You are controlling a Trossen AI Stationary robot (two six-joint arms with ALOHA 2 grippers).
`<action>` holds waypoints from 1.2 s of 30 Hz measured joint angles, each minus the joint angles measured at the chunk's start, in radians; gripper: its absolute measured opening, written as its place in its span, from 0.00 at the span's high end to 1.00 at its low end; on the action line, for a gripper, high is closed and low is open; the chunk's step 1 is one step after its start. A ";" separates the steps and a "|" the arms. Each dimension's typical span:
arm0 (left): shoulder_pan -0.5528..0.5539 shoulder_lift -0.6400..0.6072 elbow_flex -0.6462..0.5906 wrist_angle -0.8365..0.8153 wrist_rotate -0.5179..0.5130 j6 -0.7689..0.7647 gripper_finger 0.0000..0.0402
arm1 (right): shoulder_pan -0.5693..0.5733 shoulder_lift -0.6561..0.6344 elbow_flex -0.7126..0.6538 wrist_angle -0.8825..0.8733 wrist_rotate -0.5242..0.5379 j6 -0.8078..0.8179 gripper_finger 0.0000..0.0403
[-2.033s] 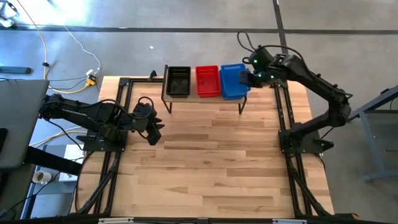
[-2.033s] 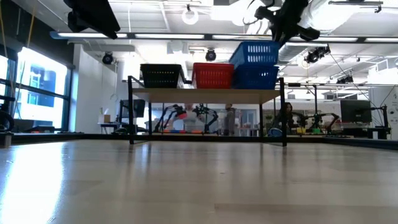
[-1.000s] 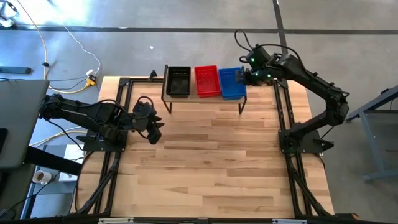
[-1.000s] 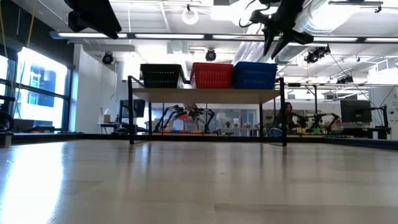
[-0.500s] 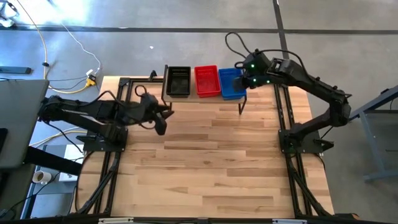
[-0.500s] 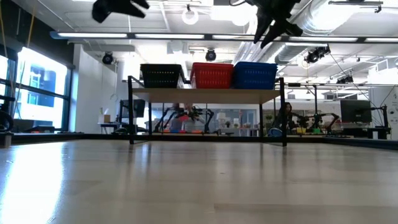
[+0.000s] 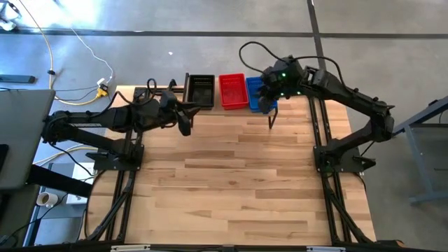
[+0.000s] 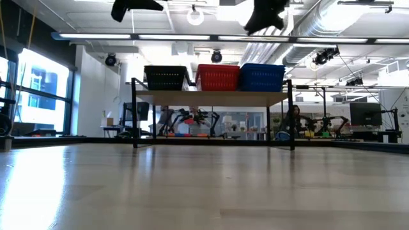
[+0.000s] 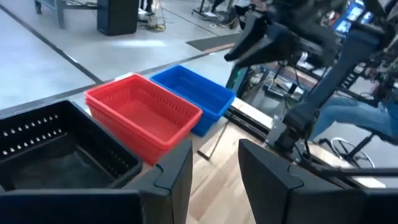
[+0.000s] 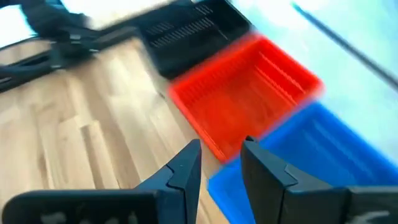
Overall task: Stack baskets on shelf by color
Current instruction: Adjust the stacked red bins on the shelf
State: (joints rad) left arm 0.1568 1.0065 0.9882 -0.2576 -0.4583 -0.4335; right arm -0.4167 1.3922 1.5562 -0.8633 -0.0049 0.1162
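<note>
Black (image 8: pixel 165 77), red (image 8: pixel 218 76) and blue (image 8: pixel 262 76) baskets stand side by side, bottoms on the shelf (image 8: pixel 211 97) at the table's far edge. In the high view my left gripper (image 7: pixel 185 120) hangs open just left of and nearer than the black basket (image 7: pixel 201 91). Its wrist view looks across the black basket (image 9: pixel 56 149), red basket (image 9: pixel 143 115) and blue basket (image 9: pixel 193 93). My right gripper (image 7: pixel 266 98) hangs open above the blue basket (image 7: pixel 256 94), nothing between its fingers (image 10: pixel 264 168). Both grippers (image 8: pixel 135 6) (image 8: pixel 265 14) are well above the baskets.
The wide wooden tabletop (image 7: pixel 231 175) spreads in front of the shelf, with black frame rails (image 7: pixel 322 133) along its left and right sides. My right arm (image 9: pixel 280 37) shows beyond the blue basket in the left wrist view. The room behind holds other robot rigs.
The blue basket that lay tilted on the blue stack has settled level. My right gripper has drawn up and toward the table's left over the blue basket, rolling as it went. My left gripper has swung from the table's left side toward the black basket, rising and tipping up.
</note>
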 joint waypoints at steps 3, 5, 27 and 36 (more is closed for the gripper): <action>0.020 0.000 0.000 0.000 0.001 0.000 0.70 | 0.012 0.011 0.000 0.068 -0.047 -0.107 0.75; 0.032 0.000 0.000 0.001 0.001 0.000 0.70 | 0.022 0.018 0.000 0.110 -0.075 -0.160 0.75; 0.068 0.000 0.000 -0.010 -0.051 0.098 0.70 | 0.073 0.247 0.000 0.150 -0.045 -0.386 0.76; 0.068 0.000 0.000 -0.010 -0.050 0.148 0.70 | 0.072 0.259 0.000 0.149 0.041 -0.385 0.76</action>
State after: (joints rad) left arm 0.2249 1.0061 0.9882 -0.2680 -0.5083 -0.2856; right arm -0.3444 1.6512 1.5562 -0.7142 0.0361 -0.2688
